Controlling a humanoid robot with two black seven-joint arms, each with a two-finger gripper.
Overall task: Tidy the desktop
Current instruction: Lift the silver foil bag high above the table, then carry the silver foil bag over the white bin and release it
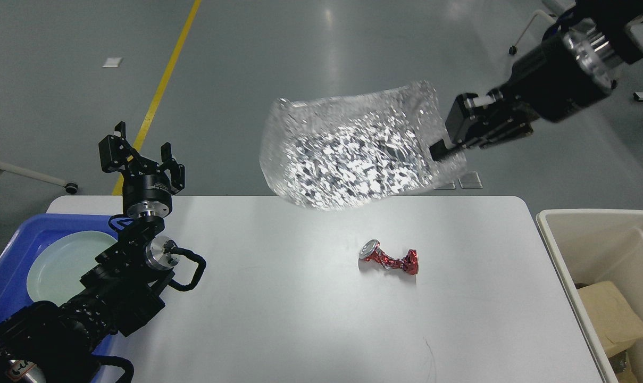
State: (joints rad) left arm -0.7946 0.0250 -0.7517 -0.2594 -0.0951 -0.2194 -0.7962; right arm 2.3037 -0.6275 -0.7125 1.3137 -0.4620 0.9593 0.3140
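The white desktop (pixel 278 298) fills the lower middle of the head view. A crushed red can (pixel 389 259) lies on it right of centre. My right gripper (pixel 442 150) is shut on the edge of a crinkled silvery transparent bag (pixel 348 154) and holds it high in the air above the table's far edge. My left gripper (pixel 139 151) is open and empty, pointing level and away over the table's far left corner.
A blue tray (pixel 21 244) with a pale green plate (pixel 60 266) sits at the left edge under my left arm. A beige bin (pixel 571 255) holding cardboard (pixel 611 314) stands right of the table. A wheeled chair (pixel 560 48) is far right on the floor.
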